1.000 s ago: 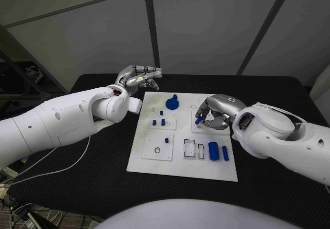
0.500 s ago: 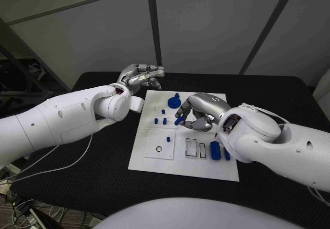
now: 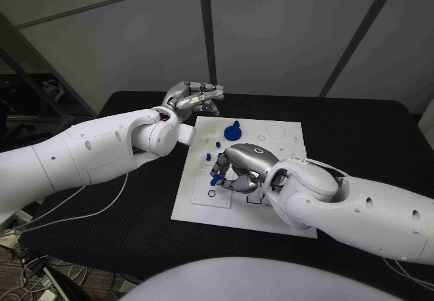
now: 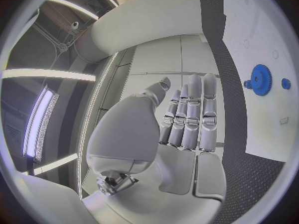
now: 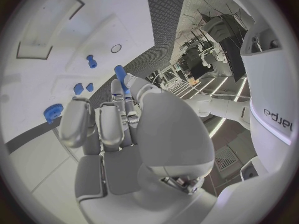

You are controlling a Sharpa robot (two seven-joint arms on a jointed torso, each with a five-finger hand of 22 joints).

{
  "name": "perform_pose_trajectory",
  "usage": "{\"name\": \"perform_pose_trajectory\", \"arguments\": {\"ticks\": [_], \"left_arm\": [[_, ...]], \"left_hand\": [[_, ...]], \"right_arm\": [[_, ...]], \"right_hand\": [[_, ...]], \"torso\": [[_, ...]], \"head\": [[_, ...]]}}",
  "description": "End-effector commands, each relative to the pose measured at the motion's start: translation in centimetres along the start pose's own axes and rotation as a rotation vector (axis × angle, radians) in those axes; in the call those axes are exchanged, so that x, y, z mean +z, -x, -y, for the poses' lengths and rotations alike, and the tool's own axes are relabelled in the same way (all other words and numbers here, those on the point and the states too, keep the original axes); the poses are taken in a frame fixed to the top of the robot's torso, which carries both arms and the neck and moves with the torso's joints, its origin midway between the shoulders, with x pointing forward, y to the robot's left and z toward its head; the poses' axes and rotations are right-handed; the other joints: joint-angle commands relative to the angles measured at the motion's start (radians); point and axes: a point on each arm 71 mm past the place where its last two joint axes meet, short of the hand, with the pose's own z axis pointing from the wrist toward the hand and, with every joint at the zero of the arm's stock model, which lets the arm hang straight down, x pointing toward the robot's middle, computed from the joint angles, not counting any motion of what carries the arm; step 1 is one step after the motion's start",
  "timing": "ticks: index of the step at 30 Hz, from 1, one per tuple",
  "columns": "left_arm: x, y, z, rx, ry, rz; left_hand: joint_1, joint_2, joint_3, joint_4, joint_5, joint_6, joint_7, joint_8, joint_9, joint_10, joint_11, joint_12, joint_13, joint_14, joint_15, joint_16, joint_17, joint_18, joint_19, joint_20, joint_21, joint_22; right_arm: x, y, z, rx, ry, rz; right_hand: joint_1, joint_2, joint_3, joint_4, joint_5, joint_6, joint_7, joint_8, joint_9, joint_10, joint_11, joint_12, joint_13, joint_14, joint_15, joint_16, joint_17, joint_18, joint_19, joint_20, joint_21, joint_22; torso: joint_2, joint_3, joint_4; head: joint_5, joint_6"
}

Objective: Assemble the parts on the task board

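Your right hand (image 3: pixel 233 172) pinches a blue peg (image 5: pixel 120 73) low over the task board (image 3: pixel 201 204) — likely to seat it in a hole there — while your left hand (image 3: pixel 192 96) waits released, clear of the board's far corner.

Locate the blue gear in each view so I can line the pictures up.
Head view: blue gear stands at the far end of the task board, near the left hand.
Left wrist view: gear on the board beyond the fingers.
Right wrist view: gear beside the right hand.
Shared landmark: the white board.
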Motion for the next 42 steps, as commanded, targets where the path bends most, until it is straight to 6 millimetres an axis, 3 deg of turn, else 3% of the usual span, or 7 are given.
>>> {"name": "perform_pose_trajectory", "arguments": {"ticks": [1,21,42], "left_arm": [[0.1,-0.2,0.1,-0.001,-0.004,-0.015],[0.2,-0.4,0.0,-0.003,-0.001,-0.02],[0.2,-0.3,0.0,-0.004,0.001,-0.021]], "left_hand": [[0.005,0.0,-0.003,-0.001,0.004,-0.004,0.001,-0.005,0.001,-0.008,0.001,0.005,-0.002,-0.007,0.003,0.002,-0.001,0.004,0.002,0.0,-0.004,-0.001],[0.006,0.001,-0.003,-0.002,0.004,-0.004,0.002,-0.004,0.001,-0.008,0.001,0.006,-0.002,-0.007,0.003,0.002,-0.002,0.004,0.002,0.0,-0.004,-0.001],[0.006,0.002,-0.003,-0.002,0.004,-0.003,0.002,-0.004,0.001,-0.009,0.001,0.007,-0.002,-0.008,0.003,0.003,-0.002,0.004,0.002,0.0,-0.004,-0.001]], "right_arm": [[0.2,-0.4,-0.1,0.001,0.034,-0.009],[0.8,-2.8,0.3,-0.026,0.034,-0.077],[1.1,-3.1,0.7,-0.118,-0.004,-0.07]], "right_hand": [[-0.008,0.0,0.001,0.0,0.003,0.005,-0.002,0.004,0.007,0.007,-0.002,-0.005,0.001,0.034,-0.007,0.004,0.001,0.005,-0.001,-0.006,0.001,0.0],[-0.007,0.001,0.002,-0.002,0.007,0.005,-0.002,0.003,0.007,0.007,-0.001,-0.009,0.001,0.035,-0.007,0.006,0.003,0.005,0.0,-0.006,0.002,0.001],[-0.006,0.002,0.003,-0.002,0.009,0.006,-0.001,0.003,0.007,0.008,-0.001,-0.01,0.002,0.034,-0.007,0.006,0.003,0.005,-0.001,-0.006,0.002,0.001]], "torso": [[-0.001,0.0011,-0.0009],[0.0,0.0015,-0.0007],[-0.001,0.0016,-0.0013]], "head": [[0.003,-0.002],[0.012,-0.014],[0.014,-0.019]]}}
